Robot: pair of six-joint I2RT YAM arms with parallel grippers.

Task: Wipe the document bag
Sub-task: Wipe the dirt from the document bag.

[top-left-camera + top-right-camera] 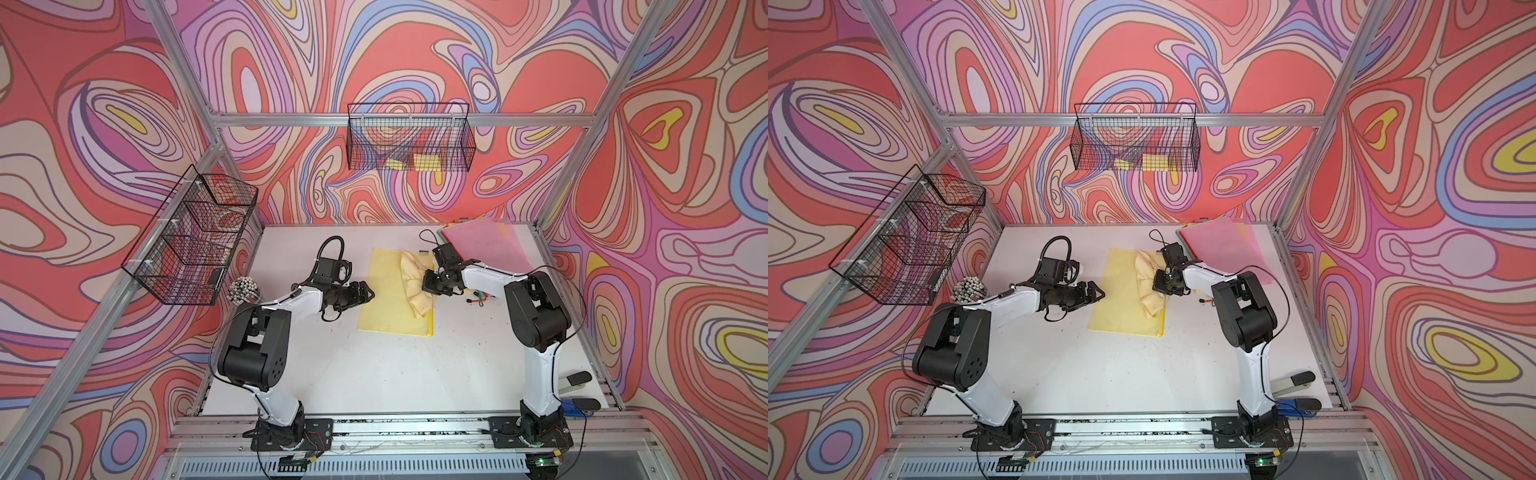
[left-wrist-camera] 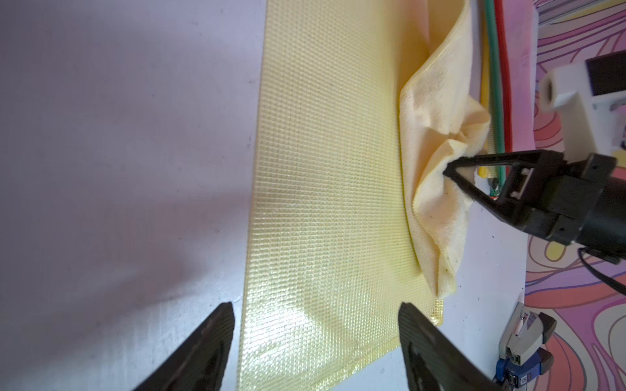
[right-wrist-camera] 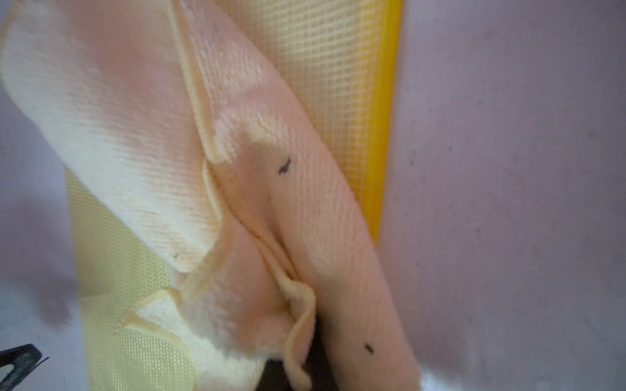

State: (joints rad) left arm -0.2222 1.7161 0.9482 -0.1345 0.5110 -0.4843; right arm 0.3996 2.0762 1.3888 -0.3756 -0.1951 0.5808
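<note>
White surface [image 1: 374, 365], swirl-pattern walls around. Yellow mesh document bag [image 1: 386, 299] lies flat mid-surface. Yellow cloth [image 1: 415, 286] bunched along bag's right edge, over brighter zipper strip [image 3: 382, 135]. Your right end effector [image 2: 447, 169] clamped on cloth, mid-fold. Your left end effector [image 2: 315, 306] has jaws apart and hovers at bag's left edge. Pink folder stack [image 1: 486, 245] sits at far right corner.

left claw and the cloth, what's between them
Only a bare stretch of the bag: its yellow mesh runs from the left claw to the cloth, clearest in the left wrist view.
</note>
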